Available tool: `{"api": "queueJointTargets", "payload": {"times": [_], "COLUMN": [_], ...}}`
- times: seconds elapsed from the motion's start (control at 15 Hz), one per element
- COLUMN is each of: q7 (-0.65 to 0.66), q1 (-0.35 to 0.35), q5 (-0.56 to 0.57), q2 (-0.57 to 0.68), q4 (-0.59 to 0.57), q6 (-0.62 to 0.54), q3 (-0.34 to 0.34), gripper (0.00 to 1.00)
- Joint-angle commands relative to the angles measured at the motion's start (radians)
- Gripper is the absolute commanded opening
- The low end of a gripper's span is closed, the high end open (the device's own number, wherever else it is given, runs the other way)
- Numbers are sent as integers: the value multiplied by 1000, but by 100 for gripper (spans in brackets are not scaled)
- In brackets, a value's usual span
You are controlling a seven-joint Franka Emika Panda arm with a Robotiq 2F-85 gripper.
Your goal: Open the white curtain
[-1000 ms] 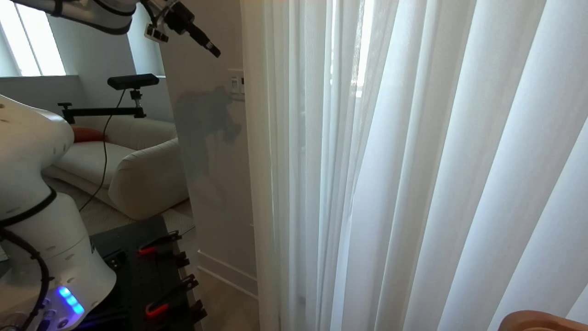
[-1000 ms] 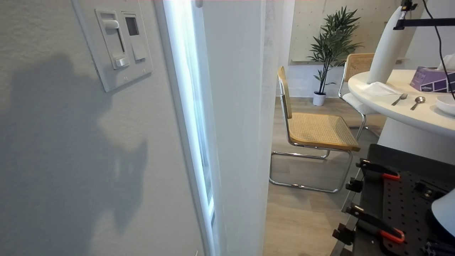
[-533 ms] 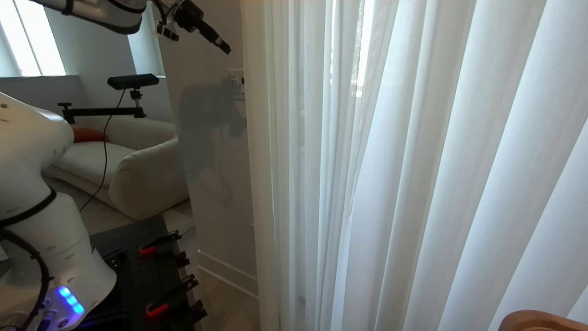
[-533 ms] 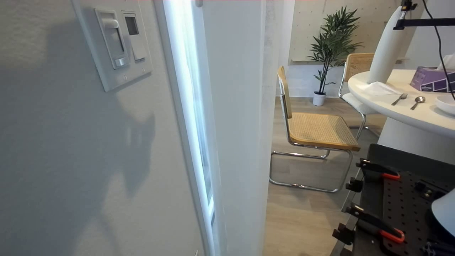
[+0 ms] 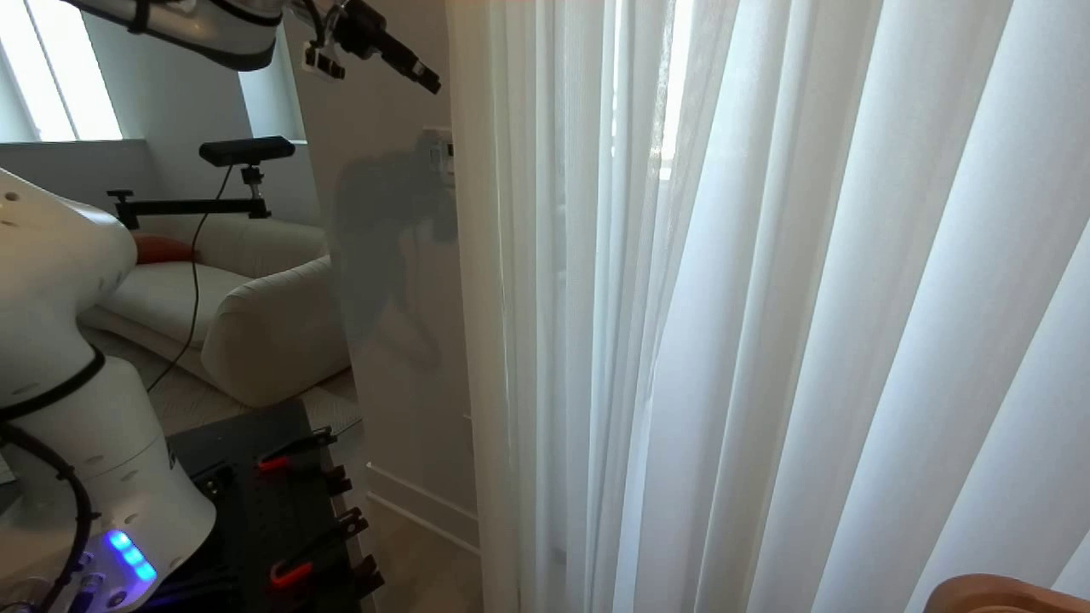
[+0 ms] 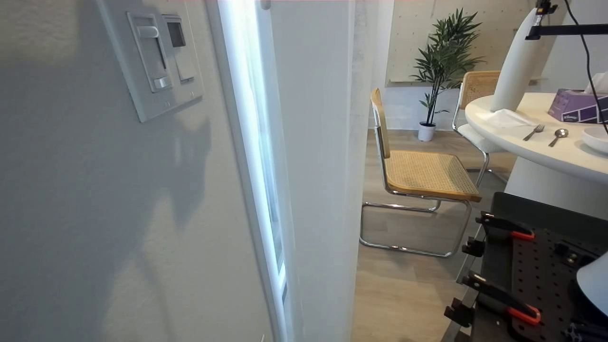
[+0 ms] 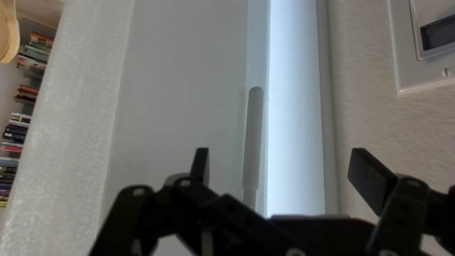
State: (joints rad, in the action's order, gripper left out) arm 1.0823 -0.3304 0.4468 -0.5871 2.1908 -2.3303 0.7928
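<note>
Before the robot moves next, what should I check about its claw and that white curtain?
1. Gripper open: ok; its fingers stand apart.
2. Grip free: ok; nothing is pinched between the fingers.
3. White curtain gripped: not ok; in an exterior view the fingers end short of its edge.
4. Space between fingers and wall: cannot tell; depth is unclear.
5. White curtain free at the bottom: cannot tell; it runs out of frame.

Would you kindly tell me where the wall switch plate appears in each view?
In an exterior view, the switch plate is upper left of centre, just left of the white curtain.
In an exterior view, the switch plate is at upper left, its top cut off.
In the wrist view, the switch plate is cut off at the upper right corner.
Shared landmark: the wall that bears the switch plate.
</note>
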Motion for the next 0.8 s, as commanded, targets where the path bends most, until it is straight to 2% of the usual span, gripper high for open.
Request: {"api": "queueJointTargets", "payload": {"times": [0.0, 0.4, 0.73], "q7": [56, 125, 264], "q1": [16, 16, 17], "q5": [73, 187, 349], "q2": [35, 64, 95], "q4": [-3, 2, -8], "q6": [-36, -83, -59], "q3": [-32, -46, -36], "gripper": [100, 100, 100]}}
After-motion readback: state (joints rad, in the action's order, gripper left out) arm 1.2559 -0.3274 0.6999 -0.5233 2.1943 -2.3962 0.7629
